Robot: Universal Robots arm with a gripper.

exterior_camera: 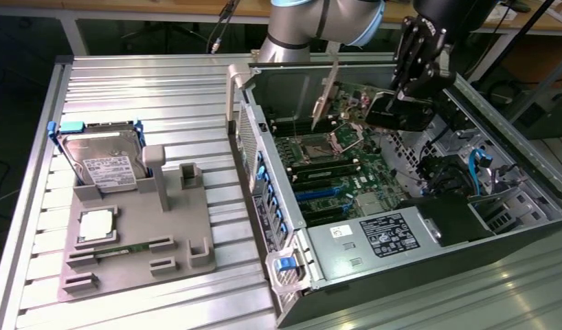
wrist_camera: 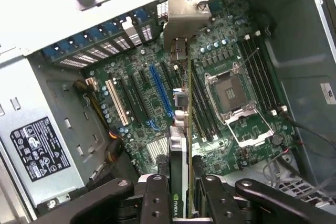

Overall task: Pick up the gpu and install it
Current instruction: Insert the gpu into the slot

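The end effector point(wrist_camera: 184, 203) clamps the gpu point(wrist_camera: 178, 145) on edge, silver bracket point(wrist_camera: 184, 17) leading, likely so its connector edge meets the motherboard point(exterior_camera: 332, 175). It hangs unseated inside the open computer case point(exterior_camera: 512, 141), at one o'clock in the exterior view.

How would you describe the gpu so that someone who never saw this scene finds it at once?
Find the open computer case on the exterior view's right, its motherboard exposed. Above that board, the gripper holds a thin green card on edge: the gpu. Unlike the parts fixed in the case, it hangs in the air and carries a silver bracket at one end.
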